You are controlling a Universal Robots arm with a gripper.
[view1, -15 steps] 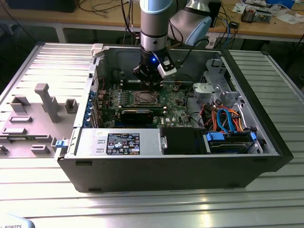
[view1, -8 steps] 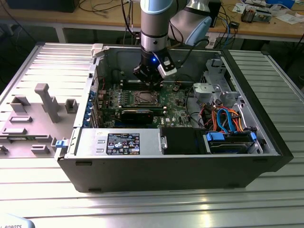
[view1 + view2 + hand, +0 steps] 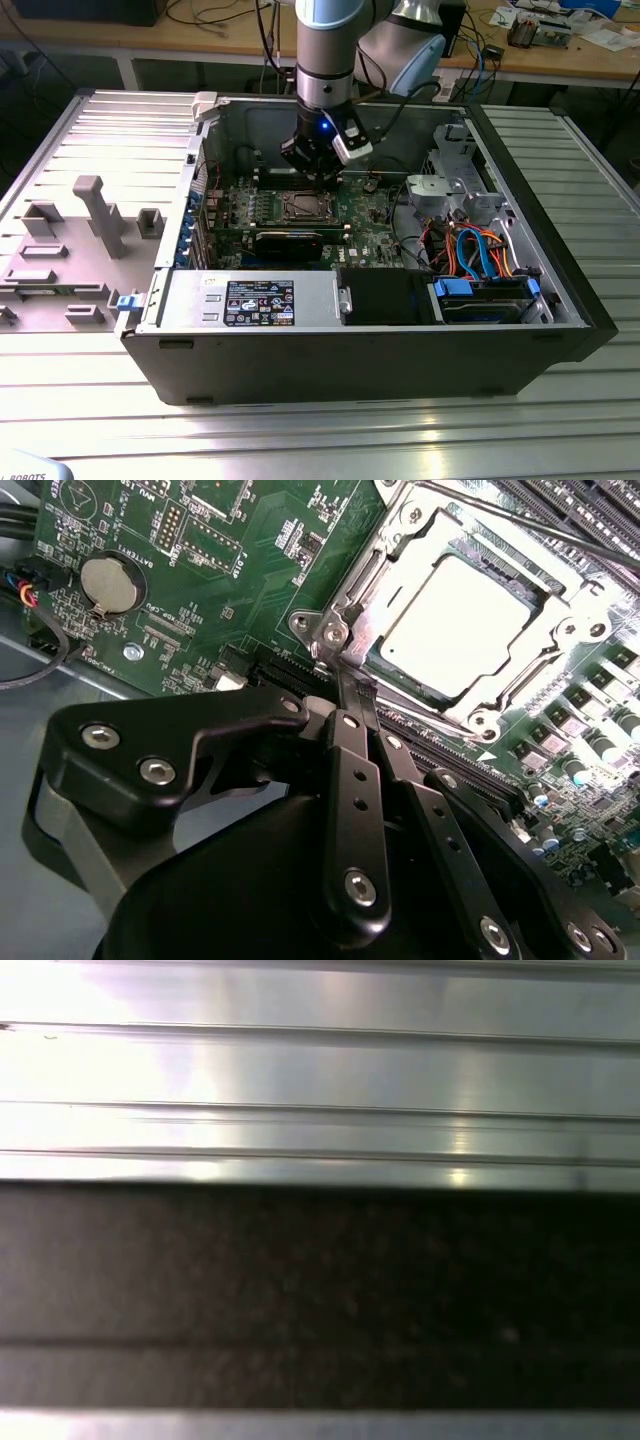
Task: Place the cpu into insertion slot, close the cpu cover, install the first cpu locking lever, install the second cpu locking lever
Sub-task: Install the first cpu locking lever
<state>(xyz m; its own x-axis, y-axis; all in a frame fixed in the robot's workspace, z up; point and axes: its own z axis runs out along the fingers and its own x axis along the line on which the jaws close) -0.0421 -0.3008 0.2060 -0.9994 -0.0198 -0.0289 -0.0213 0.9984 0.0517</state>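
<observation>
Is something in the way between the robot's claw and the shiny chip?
Nothing visible blocks it. In the second wrist view the gripper sits right at the corner of the silver cover, which lies closed around the chip in its socket. The chip's shiny top shows through the cover's window.

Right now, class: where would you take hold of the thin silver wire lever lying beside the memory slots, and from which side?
Probably pinch the thin silver wire lever across its bare straight stretch, coming from above. It runs between the square silver metal cover frame and the long memory slots, leaving little side access.
</observation>
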